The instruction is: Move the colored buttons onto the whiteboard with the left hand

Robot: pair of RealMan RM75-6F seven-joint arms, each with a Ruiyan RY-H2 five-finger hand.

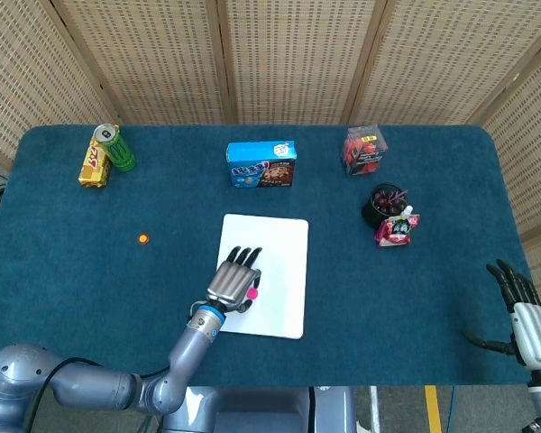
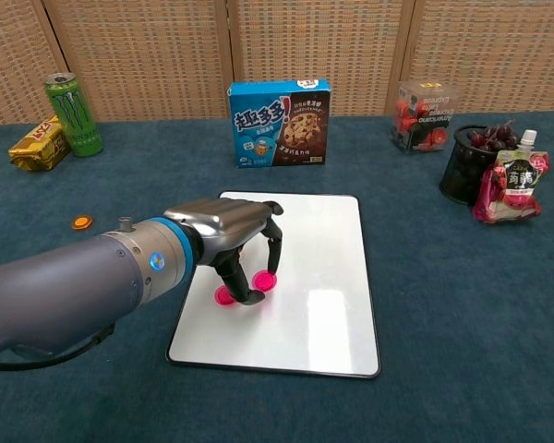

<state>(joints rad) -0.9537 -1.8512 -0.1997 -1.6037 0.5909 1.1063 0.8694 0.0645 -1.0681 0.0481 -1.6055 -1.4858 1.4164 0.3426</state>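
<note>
My left hand [image 2: 229, 235] hovers over the whiteboard [image 2: 314, 305], pinching a pink button [image 2: 264, 280] between thumb and a finger just above the board's left half. In the head view the same left hand [image 1: 234, 281] covers the board's [image 1: 284, 271] lower left, with the pink button [image 1: 252, 293] showing at its side. A second pink button [image 2: 224, 295] lies on the board under the hand. An orange button [image 2: 81, 222] lies on the blue cloth to the left, also visible as the orange button [image 1: 143, 239]. My right hand [image 1: 523, 311] rests at the table's right edge, fingers spread, holding nothing.
A cookie box [image 2: 279, 123] stands behind the board. A green can [image 2: 72, 114] and a yellow packet [image 2: 35, 145] sit far left. At the right are a clear box of red items [image 2: 422, 117], a black cup [image 2: 466, 166] and a pink pouch [image 2: 512, 189].
</note>
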